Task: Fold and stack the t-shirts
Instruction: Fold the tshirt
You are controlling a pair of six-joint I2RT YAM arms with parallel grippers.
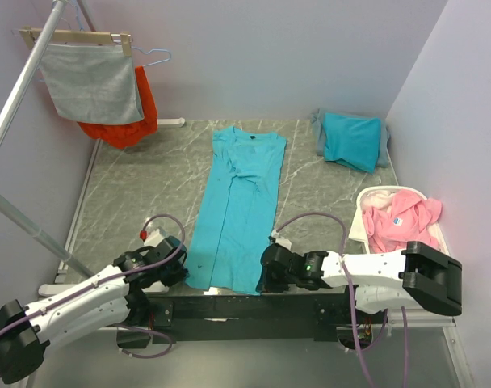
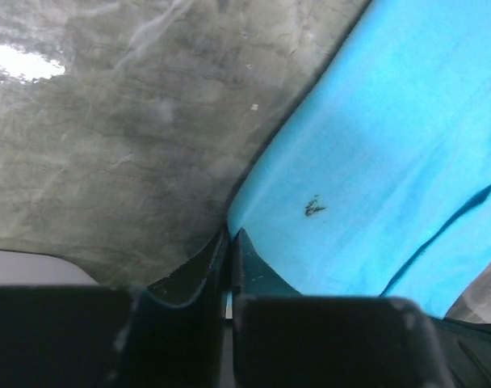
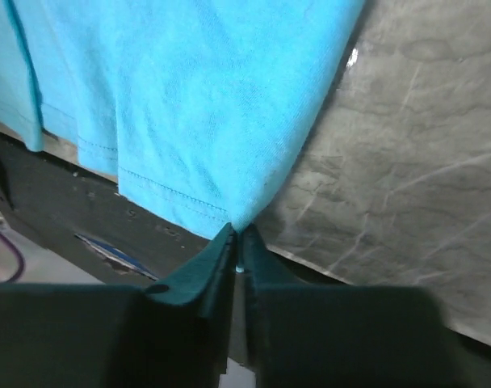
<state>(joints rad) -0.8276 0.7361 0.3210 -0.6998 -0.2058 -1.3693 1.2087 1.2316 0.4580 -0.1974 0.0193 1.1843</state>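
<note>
T-shirt (image 1: pixel 237 210) lengthwise mid-table, sides folded in, hem at near edge | handling: soft, light, limp, probably slides easily; take by hem corners | left gripper (image 2: pixel 231 234) pinched on left corner | right gripper (image 3: pixel 237 230) pinched on right corner, layers caught unclear | folded t-shirt (image 1: pixel 352 139) far right | table (image 1: pixel 132 186) grey marbled, smooth; pale walls (image 1: pixel 253 56) close round

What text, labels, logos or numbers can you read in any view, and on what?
No readable text in any view.
Dark mark on the laid-out t-shirt: a small smudge-like shape, no letters legible.
Blue-white patch on the pink garment at the right: too small to read.
</note>
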